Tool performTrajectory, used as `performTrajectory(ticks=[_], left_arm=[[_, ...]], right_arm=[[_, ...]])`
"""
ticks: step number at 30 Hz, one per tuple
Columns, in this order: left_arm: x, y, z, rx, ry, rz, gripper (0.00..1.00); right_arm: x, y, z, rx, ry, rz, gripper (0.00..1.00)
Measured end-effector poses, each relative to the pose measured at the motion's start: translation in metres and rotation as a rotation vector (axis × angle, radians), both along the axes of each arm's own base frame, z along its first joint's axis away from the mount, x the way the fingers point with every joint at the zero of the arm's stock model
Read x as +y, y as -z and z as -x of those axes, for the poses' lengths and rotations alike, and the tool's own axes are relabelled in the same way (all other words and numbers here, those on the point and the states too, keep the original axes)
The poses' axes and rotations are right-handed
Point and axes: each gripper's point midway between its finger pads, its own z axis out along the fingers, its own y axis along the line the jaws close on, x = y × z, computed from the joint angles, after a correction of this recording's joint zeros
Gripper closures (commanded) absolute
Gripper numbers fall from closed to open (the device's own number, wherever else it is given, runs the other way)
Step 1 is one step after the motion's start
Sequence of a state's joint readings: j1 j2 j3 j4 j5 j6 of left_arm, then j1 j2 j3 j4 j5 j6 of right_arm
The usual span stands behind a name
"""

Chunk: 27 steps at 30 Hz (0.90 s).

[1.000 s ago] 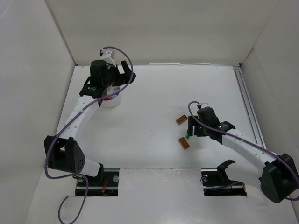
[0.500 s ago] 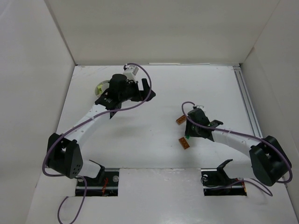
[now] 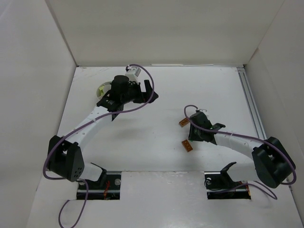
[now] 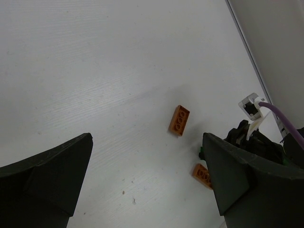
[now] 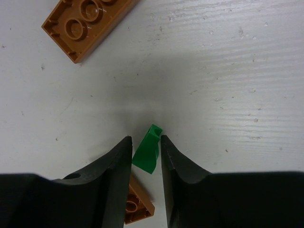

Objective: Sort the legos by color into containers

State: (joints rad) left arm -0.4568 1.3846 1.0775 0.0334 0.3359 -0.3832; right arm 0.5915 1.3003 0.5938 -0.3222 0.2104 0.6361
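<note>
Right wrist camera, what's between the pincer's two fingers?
A small green lego sits between the fingertips of the right pincer, seemingly touching both. The right wrist view shows it.

Your left arm extended over the far left part of the table (image 3: 142, 142). The left gripper (image 3: 151, 91) was just right of the white cup (image 3: 101, 89), which was only partly visible behind the wrist. Your right arm came in low from the right. The right gripper (image 3: 192, 135) sat between two brown-orange legos, one farther (image 3: 184, 122) and one nearer (image 3: 187, 146), both well apart from the cup.
</note>
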Motion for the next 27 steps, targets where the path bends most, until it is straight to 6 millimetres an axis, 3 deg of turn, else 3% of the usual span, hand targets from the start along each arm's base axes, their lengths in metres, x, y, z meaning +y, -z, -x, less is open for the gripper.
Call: performTrajectory(ticks=[4, 7, 11, 13, 16, 21, 24, 27], left_arm=[[0.0, 0.001, 0.0, 0.003, 0.0, -0.002, 0.0], [-0.002, 0.005, -0.001, 0.012, 0.008, -0.005, 0.0], [-0.009, 0.008, 0.007, 0.021, 0.073, 0.008, 0.0], [-0.017, 0.009, 0.016, 0.023, 0.14, 0.036, 0.0], [-0.034, 0.005, 0.038, 0.024, 0.29, 0.12, 0.0], [-0.054, 0.015, 0.072, 0.092, 0.469, 0.228, 0.06], [-0.068, 0.016, 0.088, 0.117, 0.548, 0.261, 0.09], [-0.079, 0.009, 0.102, 0.117, 0.603, 0.286, 0.11]], right_arm=[[0.0, 0.001, -0.001, -0.003, -0.005, 0.003, 0.74], [0.003, 0.0, -0.004, -0.017, -0.031, 0.008, 0.87], [0.014, -0.006, -0.004, -0.066, -0.184, 0.051, 0.89], [0.023, -0.018, -0.005, -0.12, -0.278, 0.052, 0.89], [0.041, -0.056, -0.015, -0.281, -0.42, 0.009, 0.89], [0.065, -0.142, -0.028, -0.624, -0.598, -0.07, 0.88], [0.078, -0.176, -0.025, -0.767, -0.695, -0.107, 0.88], [0.089, -0.197, -0.021, -0.866, -0.78, -0.133, 0.88]])
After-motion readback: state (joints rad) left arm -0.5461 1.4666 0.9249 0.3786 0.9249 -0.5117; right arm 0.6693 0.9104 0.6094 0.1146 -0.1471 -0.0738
